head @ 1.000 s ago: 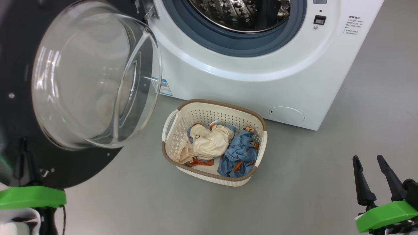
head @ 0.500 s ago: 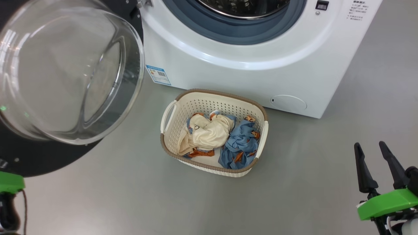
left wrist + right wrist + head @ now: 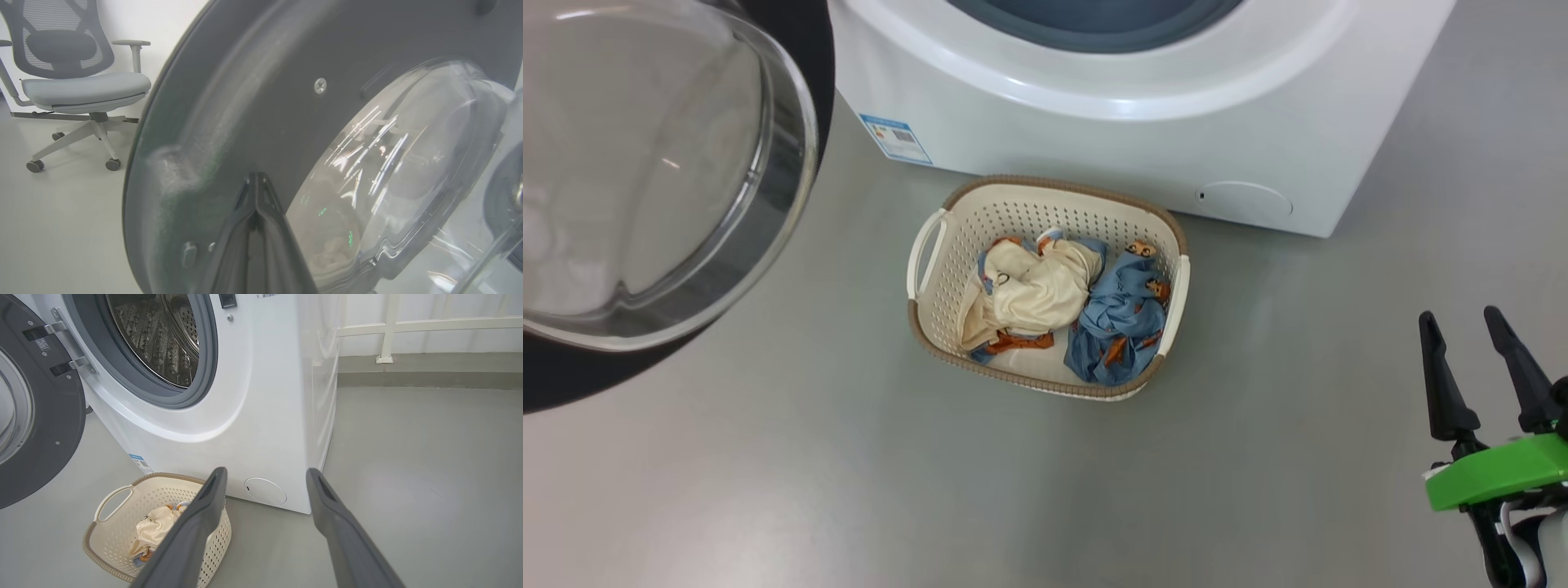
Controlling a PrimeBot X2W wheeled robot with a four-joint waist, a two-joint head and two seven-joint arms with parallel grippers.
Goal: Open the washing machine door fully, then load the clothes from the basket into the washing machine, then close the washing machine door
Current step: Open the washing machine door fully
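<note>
Beside basket (image 3: 1029, 214), door (image 3: 645, 180) swung wider; left pincer (image 3: 255, 183) closed, right pincer (image 3: 1459, 317) open.

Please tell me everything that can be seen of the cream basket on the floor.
The small rounded-rectangular cream plastic basket has perforated sides, a brown woven-look rim and two white handles, one at each end. It stands upright on the grey floor, close before the big white washing machine. Inside lie a crumpled cream garment and a crumpled light blue garment with orange patches, side by side.
</note>
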